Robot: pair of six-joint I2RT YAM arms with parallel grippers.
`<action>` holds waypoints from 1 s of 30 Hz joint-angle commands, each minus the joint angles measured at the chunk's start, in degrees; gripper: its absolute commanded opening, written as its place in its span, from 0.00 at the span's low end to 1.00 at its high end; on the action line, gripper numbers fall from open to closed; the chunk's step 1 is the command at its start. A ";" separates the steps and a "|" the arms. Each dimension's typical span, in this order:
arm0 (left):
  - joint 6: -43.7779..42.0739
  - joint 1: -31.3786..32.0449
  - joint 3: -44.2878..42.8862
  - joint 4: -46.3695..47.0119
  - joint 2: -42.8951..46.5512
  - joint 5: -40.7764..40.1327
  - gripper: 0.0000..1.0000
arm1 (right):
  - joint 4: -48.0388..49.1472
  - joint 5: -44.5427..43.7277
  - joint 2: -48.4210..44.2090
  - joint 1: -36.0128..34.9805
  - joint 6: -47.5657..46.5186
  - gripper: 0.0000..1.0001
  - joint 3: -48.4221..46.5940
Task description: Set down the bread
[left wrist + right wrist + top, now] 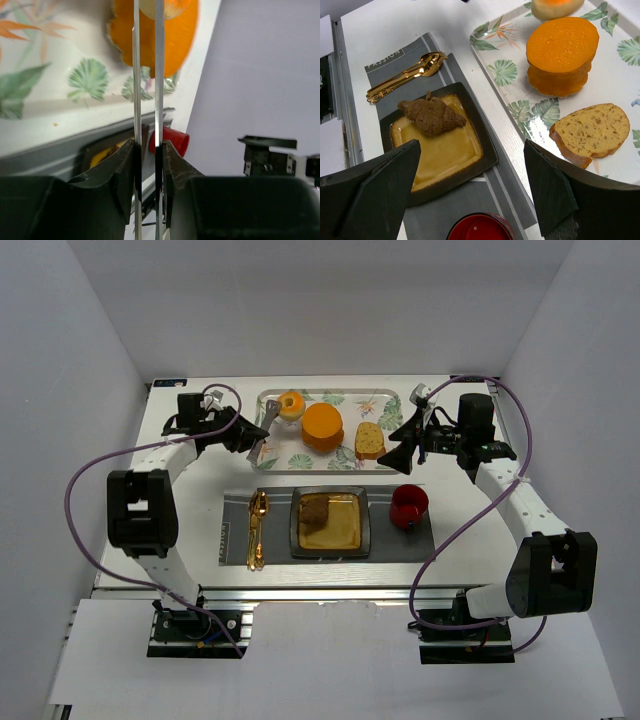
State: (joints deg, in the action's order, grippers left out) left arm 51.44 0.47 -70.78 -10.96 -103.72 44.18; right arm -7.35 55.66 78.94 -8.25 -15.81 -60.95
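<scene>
A slice of bread (pixel 370 440) lies on the leaf-patterned tray (pixel 300 455), right of a round orange cake (pixel 322 426); the slice also shows in the right wrist view (pixel 590 132). A dark square plate (pixel 352 525) on the grey placemat holds a brown croissant (pixel 316 508). My right gripper (pixel 400 445) is open and empty, hovering between the tray's right end and the plate (pixel 470 150). My left gripper (pixel 240 430) is at the tray's left edge, shut on silver tongs (pixel 262 435), whose two thin blades (pixel 135 75) run up between my fingers.
A red cup (pixel 408 506) stands right of the plate. Gold cutlery (pixel 258 530) lies on the placemat left of the plate. A small orange-topped item (pixel 290 405) sits at the tray's back left. White walls close in the table.
</scene>
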 commanded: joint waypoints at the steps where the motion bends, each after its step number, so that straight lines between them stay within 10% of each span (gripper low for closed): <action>1: -0.99 -0.38 2.40 1.47 9.74 2.40 0.04 | 1.29 0.68 -2.29 0.25 0.08 0.89 0.57; 15: -16.19 5.49 11.37 -18.83 34.81 4.77 0.02 | -1.35 -0.02 -2.30 0.52 -1.33 0.89 -1.19; 22: -19.25 21.66 11.64 -24.44 33.16 -4.00 0.02 | 0.58 -2.13 -4.05 0.78 -0.18 0.89 -0.66; 30: -25.86 25.37 6.54 -37.03 29.02 -13.68 0.02 | 1.38 -2.57 -6.16 1.66 0.61 0.89 1.27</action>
State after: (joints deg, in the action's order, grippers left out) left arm 29.28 25.39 -60.75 -43.97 -76.25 34.54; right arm -8.27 53.34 74.61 -7.09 -16.14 -60.84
